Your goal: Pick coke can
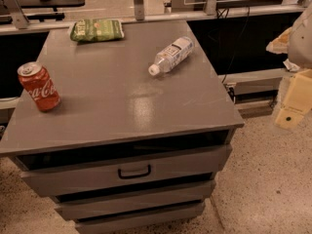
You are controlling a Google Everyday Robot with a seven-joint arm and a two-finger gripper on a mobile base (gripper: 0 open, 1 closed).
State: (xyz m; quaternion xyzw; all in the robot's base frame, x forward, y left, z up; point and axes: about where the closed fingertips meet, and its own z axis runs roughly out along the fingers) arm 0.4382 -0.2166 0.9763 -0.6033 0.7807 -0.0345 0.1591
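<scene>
The coke can [39,87] is a red can with white script and a silver top. It stands upright near the left edge of the grey cabinet top [126,96]. My gripper [291,89] is a pale cream shape at the far right edge of the view. It is off the cabinet's right side, far from the can and holding nothing that I can see.
A clear plastic bottle [171,55] with a white cap lies on its side at the back right of the top. A green snack bag [96,29] lies at the back edge. Drawers [134,171] face the front. Speckled floor lies to the right.
</scene>
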